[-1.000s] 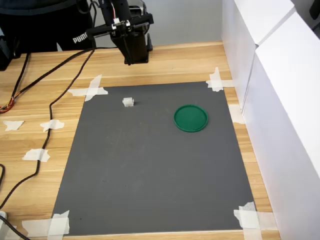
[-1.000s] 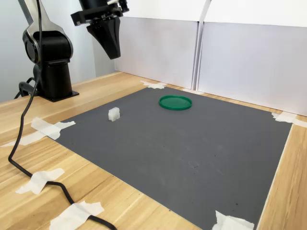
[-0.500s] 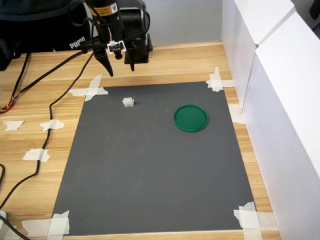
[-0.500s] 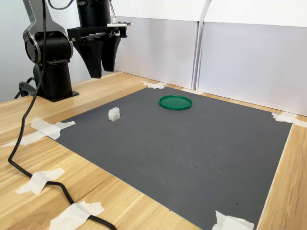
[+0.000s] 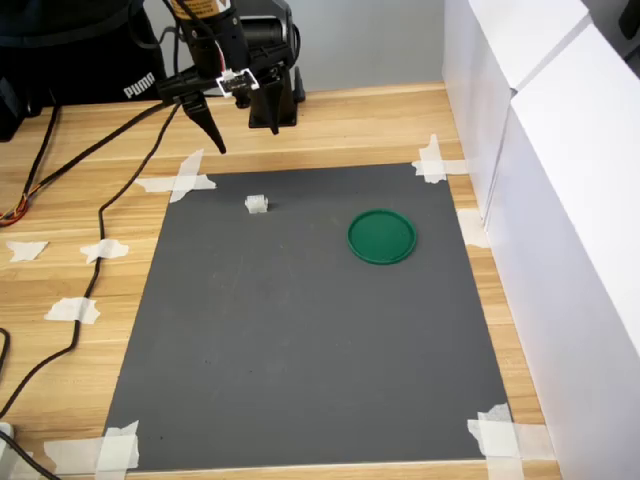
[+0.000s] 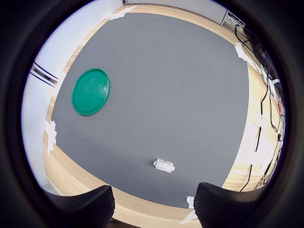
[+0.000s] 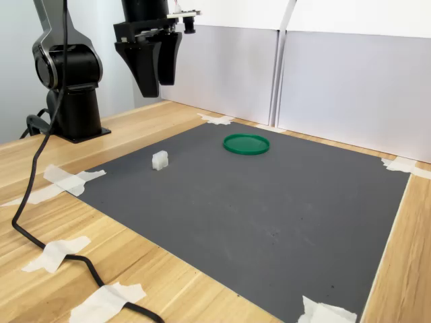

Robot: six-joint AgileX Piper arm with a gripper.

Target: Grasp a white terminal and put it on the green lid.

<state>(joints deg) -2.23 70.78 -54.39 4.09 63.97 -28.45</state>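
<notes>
Below the raised pincer [image 5: 242,135], spread wide and empty: white terminal [image 5: 257,205] on mat [image 5: 300,340].

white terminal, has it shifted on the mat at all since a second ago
No. In the first exterior view the white terminal sits at the same spot on the grey mat, beside the tape cross.

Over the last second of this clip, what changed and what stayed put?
Only the arm moved. The pincer, shut a second ago, has opened; its fingers now stand apart, pointing down, above the wooden tabletop just behind the grey mat. It has taken hold of nothing. The white terminal and the green lid lie on the mat where they were, apart from each other.
</notes>
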